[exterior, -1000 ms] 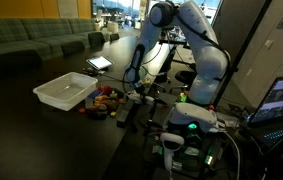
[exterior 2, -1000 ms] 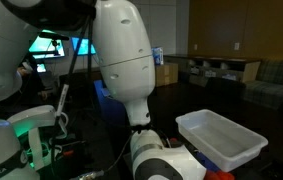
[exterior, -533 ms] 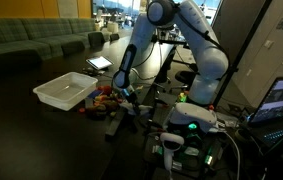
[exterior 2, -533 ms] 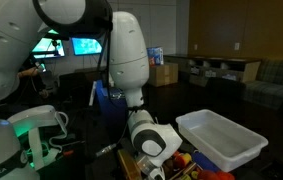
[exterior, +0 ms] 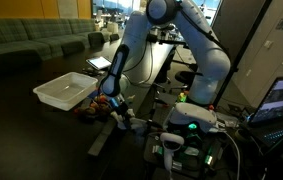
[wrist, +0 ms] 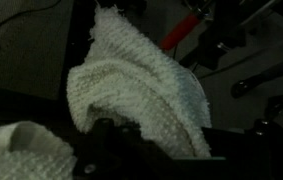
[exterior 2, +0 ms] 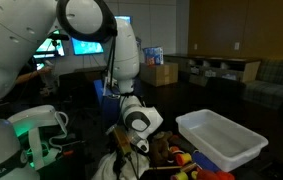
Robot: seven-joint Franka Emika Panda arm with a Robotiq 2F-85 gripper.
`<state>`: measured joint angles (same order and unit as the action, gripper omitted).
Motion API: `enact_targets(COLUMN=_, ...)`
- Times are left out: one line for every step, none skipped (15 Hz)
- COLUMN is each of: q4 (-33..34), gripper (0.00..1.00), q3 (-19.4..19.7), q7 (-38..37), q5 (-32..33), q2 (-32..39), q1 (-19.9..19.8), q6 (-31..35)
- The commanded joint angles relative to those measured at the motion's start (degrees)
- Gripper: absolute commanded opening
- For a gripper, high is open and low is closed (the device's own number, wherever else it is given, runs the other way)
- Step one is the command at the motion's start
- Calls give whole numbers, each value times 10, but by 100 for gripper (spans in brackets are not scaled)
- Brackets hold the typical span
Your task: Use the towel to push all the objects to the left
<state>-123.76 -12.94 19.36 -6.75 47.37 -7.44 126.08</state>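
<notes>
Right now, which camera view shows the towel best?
The wrist view: the towel takes up much of the frame and its looped weave is clear. In both exterior views it is only a small pale shape, without detail.

Counts in view. White plastic tray (exterior: 66, 93): one, lying at 10 o'clock from the toys (exterior: 103, 102). Toys: several, with red, yellow and orange pieces among them, but too small and crowded for an exact count in both exterior views. Towel (wrist: 131, 90): one. Robot arm (exterior: 196, 42): one. Cardboard box (exterior 2: 163, 73): one, toward 11 o'clock from the tray. Lit laptop screen (exterior: 281, 98): one.
</notes>
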Motion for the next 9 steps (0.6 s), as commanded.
enact_targets(q4=12, gripper=3, q3=-38, q7=-11, q5=-37, q2=2, q1=40, q6=24)
enact_targets(q4=16, gripper=3, q3=-50, q7=-12, q5=-47, q2=4, q1=51, q6=34)
enact_targets(q4=24, gripper=3, q3=-61, q7=-15, q5=-55, q2=5, q1=61, q6=35)
enact_targets(q4=28, gripper=3, q3=-72, q7=-15, q5=-64, q2=9, q1=73, q6=49)
enact_targets(q4=36, gripper=3, q3=-83, q7=-17, q5=-72, q2=8, q1=81, q6=48)
enact_targets(q4=40, gripper=3, q3=-93, q7=-13, q5=-78, q2=7, q1=89, q6=51)
enact_targets(q4=41, gripper=3, q3=-104, q7=-5, q5=-83, q2=4, q1=92, q6=49)
enact_targets(q4=45, gripper=3, q3=-111, q7=-1, q5=-87, q2=1, q1=96, q6=47)
enact_targets(q4=43, gripper=3, q3=-118, q7=10, q5=-89, q2=-6, q1=93, q6=40)
